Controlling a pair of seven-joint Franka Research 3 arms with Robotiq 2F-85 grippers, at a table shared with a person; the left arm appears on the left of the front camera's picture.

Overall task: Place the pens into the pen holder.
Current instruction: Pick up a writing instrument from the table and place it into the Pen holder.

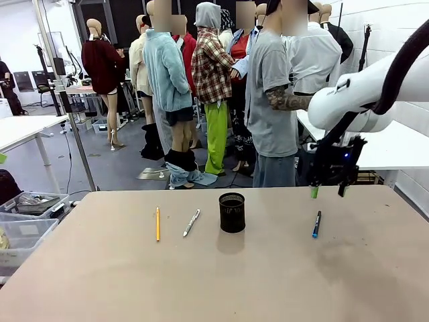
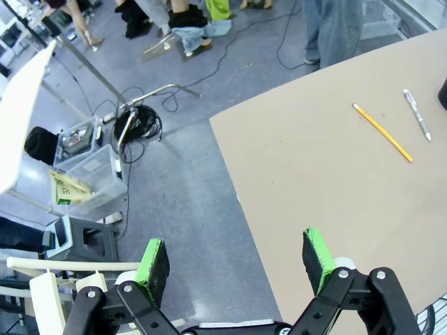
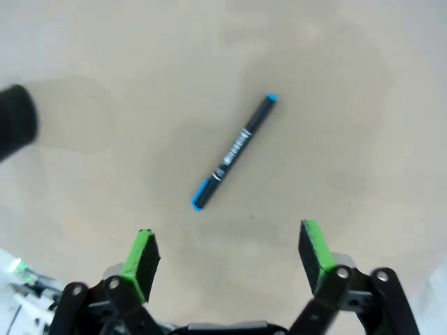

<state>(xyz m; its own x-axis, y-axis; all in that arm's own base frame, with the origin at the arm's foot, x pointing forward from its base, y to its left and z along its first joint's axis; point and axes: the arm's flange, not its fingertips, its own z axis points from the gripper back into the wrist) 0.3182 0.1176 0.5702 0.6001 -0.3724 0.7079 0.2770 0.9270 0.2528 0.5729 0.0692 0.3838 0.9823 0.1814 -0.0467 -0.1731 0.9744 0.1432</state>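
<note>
Upright at the middle of the table (image 1: 134, 282): holder (image 1: 232, 212). Lying flat to its left, apart from it: silver pen (image 1: 192, 223), then pencil (image 1: 157, 223) just beyond. To its right, well apart: black marker (image 1: 316, 224) with blue ends, flat on the top. Hovering above that marker, jaws spread wide, gripping nothing: right claw (image 1: 328, 192). Past the table's left edge, over the floor (image 2: 181, 174), likewise spread and gripping nothing: left claw (image 2: 235, 251).
</note>
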